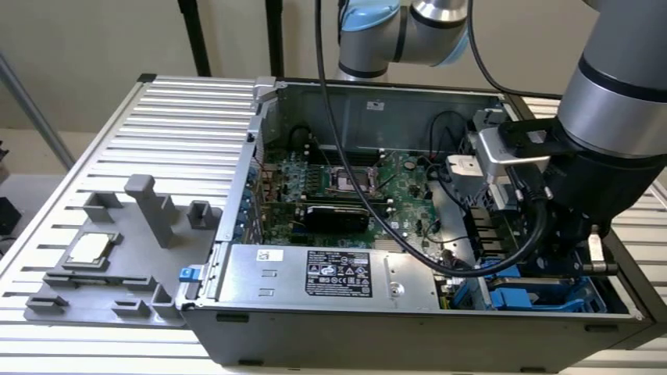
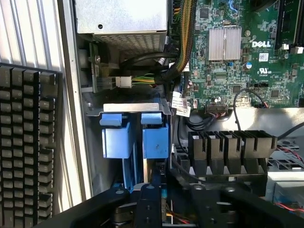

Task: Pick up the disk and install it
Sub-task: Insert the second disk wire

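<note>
The disk (image 1: 519, 300) stands on edge in the drive bay at the near corner of the open computer case, on the exterior view's right. Its bright blue carrier (image 2: 154, 140) shows with two blue tabs side by side under a silver bracket. My gripper (image 1: 568, 264) reaches down into that bay from above. In the wrist view my gripper (image 2: 164, 205) has its black fingers (image 2: 147, 206) close together around a thin blue-edged strip of the carrier. The disk's silver body and label are hidden.
A grey power-supply box (image 1: 312, 273) fills the case's front. The green motherboard (image 1: 354, 180) lies behind it, crossed by black cables (image 1: 417, 238). A grey fixture with a square chip (image 1: 89, 248) sits on the ribbed table. A black keyboard (image 2: 28, 142) lies outside the case wall.
</note>
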`<state>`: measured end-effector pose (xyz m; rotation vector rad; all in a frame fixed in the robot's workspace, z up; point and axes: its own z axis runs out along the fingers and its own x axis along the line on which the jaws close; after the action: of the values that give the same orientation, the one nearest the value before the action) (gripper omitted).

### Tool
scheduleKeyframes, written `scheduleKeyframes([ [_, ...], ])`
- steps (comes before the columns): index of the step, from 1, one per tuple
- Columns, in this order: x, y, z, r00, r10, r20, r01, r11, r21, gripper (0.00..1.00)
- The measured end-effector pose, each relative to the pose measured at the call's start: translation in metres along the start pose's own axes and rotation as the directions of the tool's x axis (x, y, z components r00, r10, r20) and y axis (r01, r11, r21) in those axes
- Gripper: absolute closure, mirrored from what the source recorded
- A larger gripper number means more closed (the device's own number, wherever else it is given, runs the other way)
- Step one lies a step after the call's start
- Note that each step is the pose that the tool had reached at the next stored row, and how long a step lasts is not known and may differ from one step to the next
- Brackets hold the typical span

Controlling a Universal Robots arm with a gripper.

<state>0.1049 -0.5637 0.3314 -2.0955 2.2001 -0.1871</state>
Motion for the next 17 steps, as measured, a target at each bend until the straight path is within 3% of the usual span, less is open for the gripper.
scheduleKeyframes([
  [1, 0.000, -0.0001, -0.0008, 1.0000, 0.000, -0.0007, 0.000, 1.0000, -0.0001, 0.76],
  [5, 0.000, 0.0018, -0.0117, 1.0000, 0.000, -0.0011, 0.000, 1.0000, -0.0001, 0.76],
  [9, 0.001, 0.0131, -0.0223, 1.0000, 0.000, -0.0008, 0.000, 1.0000, -0.0001, 0.76],
  [11, 0.001, 0.0176, -0.0234, 1.0000, 0.000, -0.0007, 0.000, 1.0000, -0.0001, 0.76],
  [17, 0.001, 0.0178, -0.0236, 1.0000, 0.000, -0.0007, 0.000, 1.0000, -0.0001, 0.76],
])
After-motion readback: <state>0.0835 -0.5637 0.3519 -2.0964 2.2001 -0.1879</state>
